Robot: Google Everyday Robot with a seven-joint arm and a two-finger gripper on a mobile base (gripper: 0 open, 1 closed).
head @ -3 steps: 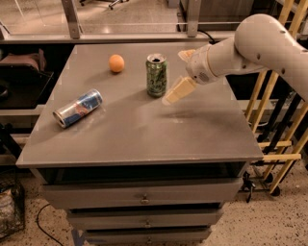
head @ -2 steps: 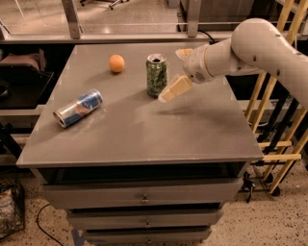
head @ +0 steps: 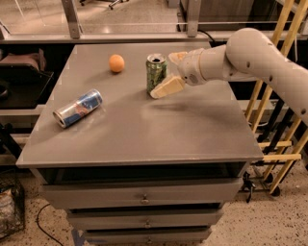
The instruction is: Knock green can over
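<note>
blue can (head: 78, 108) on its side at left, label unreadable | orange (head: 116, 63) far, left of centre | green can (head: 156, 73) upright, far centre of surface (head: 144, 139), print unreadable | gripper (head: 163, 74) spread wide, has edged left, near finger now against can's right side | grasp looks imminent, not yet done

This looks like a lab or workshop: a grey cabinet (head: 144, 139) with drawers (head: 144, 197) stands on a speckled floor (head: 269, 223), a glass partition (head: 134, 14) on metal posts (head: 71, 19) runs behind, and yellow racks (head: 284, 144) stand at the right. The gripper (head: 162, 76), fingers apart, is just beside the green can (head: 155, 72)
</note>
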